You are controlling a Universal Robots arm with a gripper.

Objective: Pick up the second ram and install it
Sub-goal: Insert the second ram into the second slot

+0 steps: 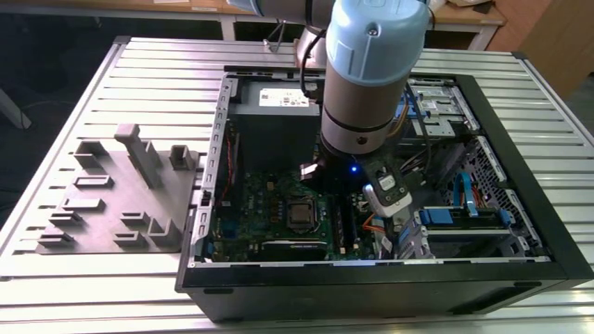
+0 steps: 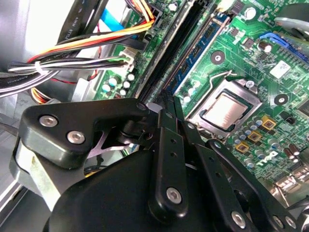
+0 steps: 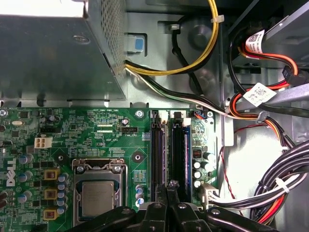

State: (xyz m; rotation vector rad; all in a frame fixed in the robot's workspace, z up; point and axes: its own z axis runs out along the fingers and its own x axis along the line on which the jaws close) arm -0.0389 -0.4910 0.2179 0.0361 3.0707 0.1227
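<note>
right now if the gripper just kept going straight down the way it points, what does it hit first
Most likely the memory slots on the motherboard. In both wrist views the gripper has its fingers drawn together, aimed at the slots beside the processor socket. How much gap is left, and whether a stick sits between the fingers, is unclear.

The case (image 1: 519, 181) lies open on the counter (image 1: 167, 76), with the tray (image 1: 121, 209) beside it on the exterior view's left. Inside, the motherboard (image 1: 269, 209) holds the CPU socket (image 1: 299, 216); the memory slots (image 3: 169, 154) run beside it, under the tool (image 3: 166, 193).
</note>
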